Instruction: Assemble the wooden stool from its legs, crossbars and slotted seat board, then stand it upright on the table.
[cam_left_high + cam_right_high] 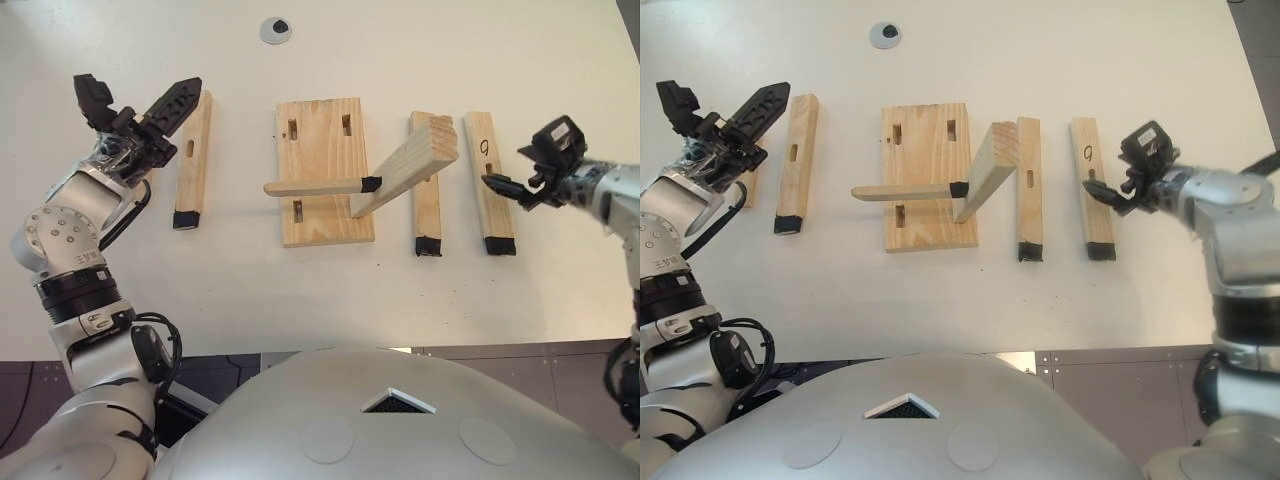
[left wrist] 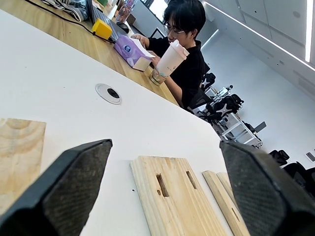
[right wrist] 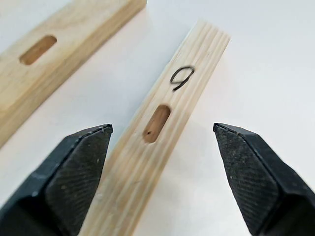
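Assembly looks barely begun – one leg (image 1: 405, 165) leans up from the seat board (image 1: 322, 222), a crossbar (image 1: 312, 186) jutting from its side, while the other legs lie flat on the table (image 1: 300, 290). The right gripper (image 1: 497, 186), wide open and empty, straddles the marked leg (image 3: 197, 54). The left gripper (image 2: 166, 145), equally open and empty, hangs by the far-left leg (image 1: 192, 160). Next, probably – lower and close squarely across the marked leg's narrow sides
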You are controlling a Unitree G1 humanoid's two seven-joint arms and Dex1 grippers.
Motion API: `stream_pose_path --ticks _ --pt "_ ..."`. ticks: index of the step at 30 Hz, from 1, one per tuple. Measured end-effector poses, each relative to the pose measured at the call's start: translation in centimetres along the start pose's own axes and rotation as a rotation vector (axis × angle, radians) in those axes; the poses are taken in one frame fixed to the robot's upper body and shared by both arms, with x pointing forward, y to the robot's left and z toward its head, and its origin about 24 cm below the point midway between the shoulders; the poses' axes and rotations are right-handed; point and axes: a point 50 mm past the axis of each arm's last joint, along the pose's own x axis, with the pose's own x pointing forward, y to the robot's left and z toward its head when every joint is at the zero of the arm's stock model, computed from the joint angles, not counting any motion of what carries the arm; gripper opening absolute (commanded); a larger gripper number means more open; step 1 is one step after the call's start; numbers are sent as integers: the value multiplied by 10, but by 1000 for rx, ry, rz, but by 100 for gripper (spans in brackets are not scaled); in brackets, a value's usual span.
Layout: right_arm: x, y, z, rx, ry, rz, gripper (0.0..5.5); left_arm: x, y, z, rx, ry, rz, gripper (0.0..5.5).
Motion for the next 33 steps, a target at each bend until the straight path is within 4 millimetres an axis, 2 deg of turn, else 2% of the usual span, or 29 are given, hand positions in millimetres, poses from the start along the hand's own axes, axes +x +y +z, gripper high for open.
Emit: stream_pose_path --ticks 4,5,13,16,18,22,25,28,30,33 --pt "1 12 -19 123 52 -26 379 -1 -1 1 6 -7 8 402" --pt "2 14 -22 149 54 -41 360 -2 -1 1 8 -10 10 402" --pt "2 19 -24 119 49 -86 240 -2 -1 1 5 -6 16 402" --pt "5 11 -22 80 18 -166 206 1 -1 0 30 10 21 402" --pt "8 4 -11 30 -48 -217 206 5 -3 -1 65 31 7 402" --pt "15 -2 34 -113 -312 -229 206 14 -7 -3 148 46 -26 402" --pt "19 -2 69 -225 -533 -167 206 24 -18 -4 262 41 -125 402" --pt "36 14 87 -258 -718 34 206 42 -36 -4 318 39 -280 402" --pt "51 30 95 -183 -843 270 206 56 -53 -8 334 69 -442 402" --pt "64 40 103 -48 -924 482 206 69 -65 -12 270 90 -592 402"
